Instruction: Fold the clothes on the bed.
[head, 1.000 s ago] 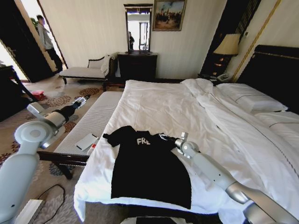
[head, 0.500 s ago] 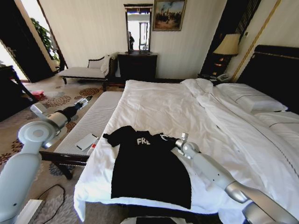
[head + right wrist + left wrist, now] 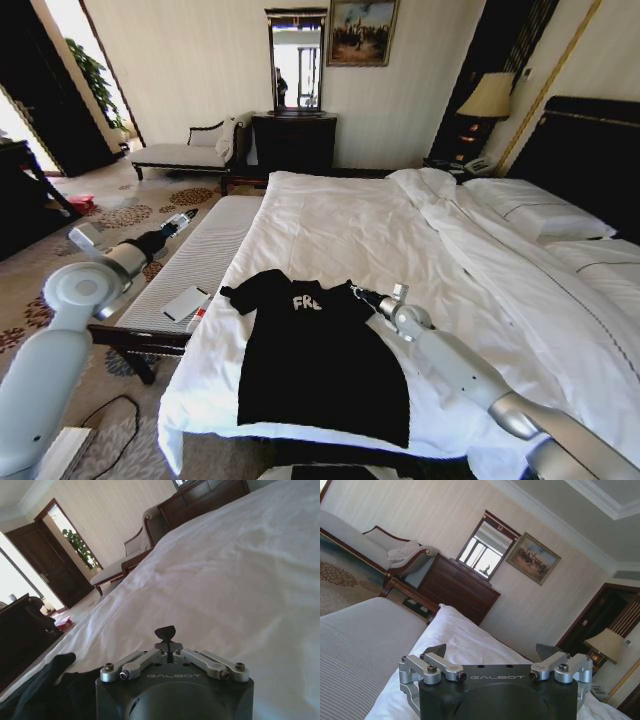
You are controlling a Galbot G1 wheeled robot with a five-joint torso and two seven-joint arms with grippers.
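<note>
1. At the right shoulder of the T-shirt (image 3: 318, 355), at the collar end, sits the right gripper (image 3: 356, 292); its fingers are pinched together with no gap between them in the right wrist view. Whether any cloth is caught between them cannot be told.
2. Low placement at the sleeve seam suggests a grab point for pulling that side outward.
3. Left gripper (image 3: 490, 652) hangs out over the striped bench (image 3: 195, 262) beside the bed, fingers spread wide, holding nothing; likely parked clear of the work.
4. T-shirt: black, short-sleeved, lying flat, chest up, white "FRE" lettering readable, hem toward the near side edge of the bed, left sleeve spread out.
5. White duvet (image 3: 480, 250) rumpled toward the headboard side, well apart from the shirt.
</note>
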